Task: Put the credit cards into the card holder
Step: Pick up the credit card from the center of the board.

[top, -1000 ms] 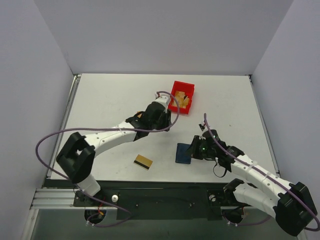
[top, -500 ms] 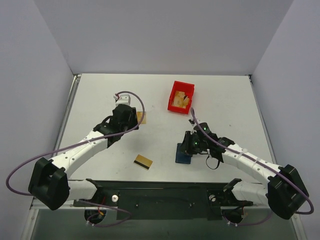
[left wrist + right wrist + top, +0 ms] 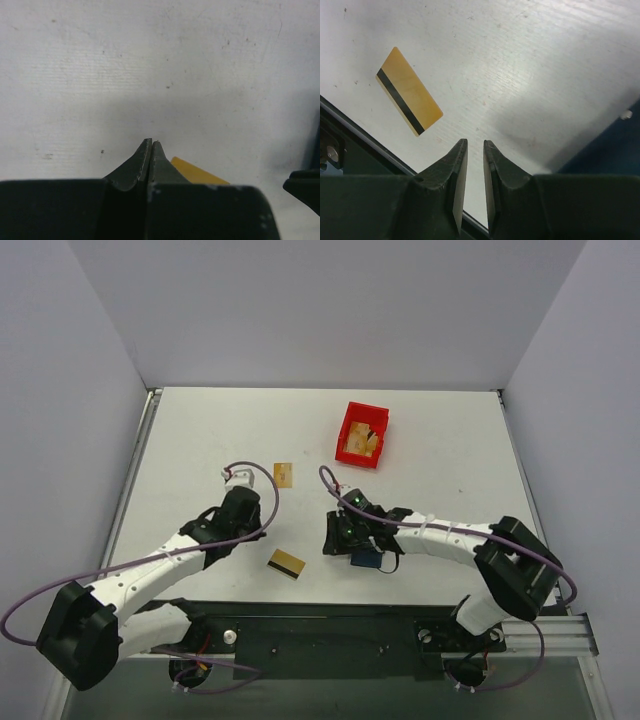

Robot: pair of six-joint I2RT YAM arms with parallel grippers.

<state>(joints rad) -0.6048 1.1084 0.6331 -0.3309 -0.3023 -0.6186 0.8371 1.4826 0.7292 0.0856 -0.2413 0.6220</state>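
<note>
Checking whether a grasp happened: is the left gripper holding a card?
No, the left gripper is shut tip to tip on nothing; a tan card lies loose just past its fingers.

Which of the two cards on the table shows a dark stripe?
The near card, lying close to the front edge of the table. The far card, farther back, shows plain tan with no stripe.
</note>
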